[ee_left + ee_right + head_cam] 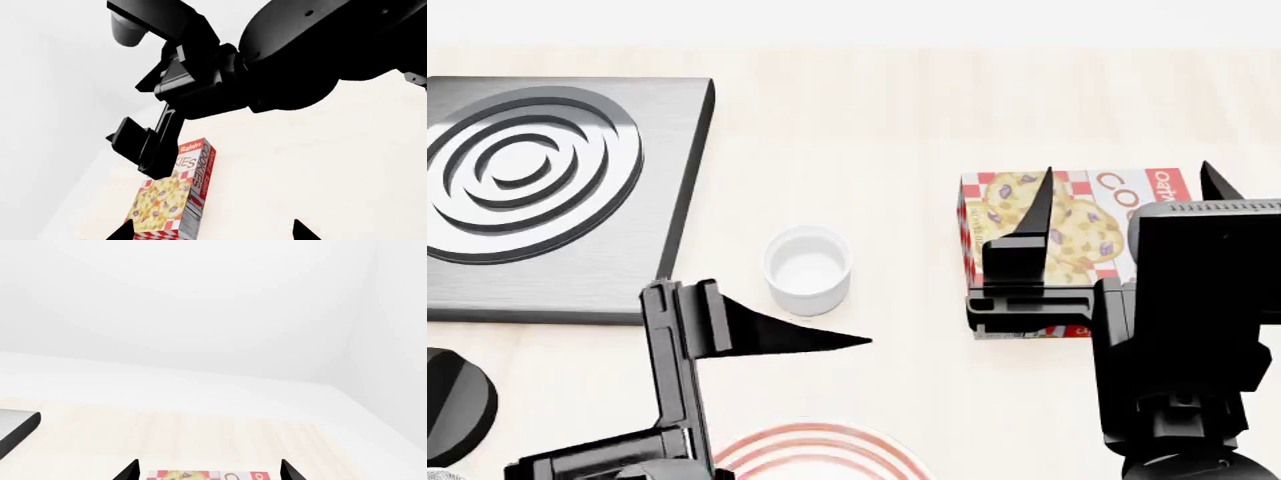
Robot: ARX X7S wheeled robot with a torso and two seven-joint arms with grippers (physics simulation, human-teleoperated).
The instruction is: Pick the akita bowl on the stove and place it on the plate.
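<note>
The akita bowl shows partly at the near left edge. The stove (pixel 561 190), a dark grey slab with black burner rings, lies at the far left with nothing on it. Only the red-ringed rim of the plate (pixel 821 450) shows, at the near edge. My left gripper (pixel 781 338) hangs above the table between stove and plate, pointing right. In the left wrist view the left gripper (pixel 213 234) is open and empty. My right gripper (pixel 1125 185) is open over the cookie box (pixel 1068 225). In the right wrist view the right gripper (pixel 210 471) is also empty.
A small plain white cup (pixel 807 268) stands between the stove and the cookie box (pixel 170 195). The right arm (pixel 220 75) fills the left wrist view above the box. The dark round akita bowl sits at the near left edge. The stove's corner (pixel 17 432) shows in the right wrist view.
</note>
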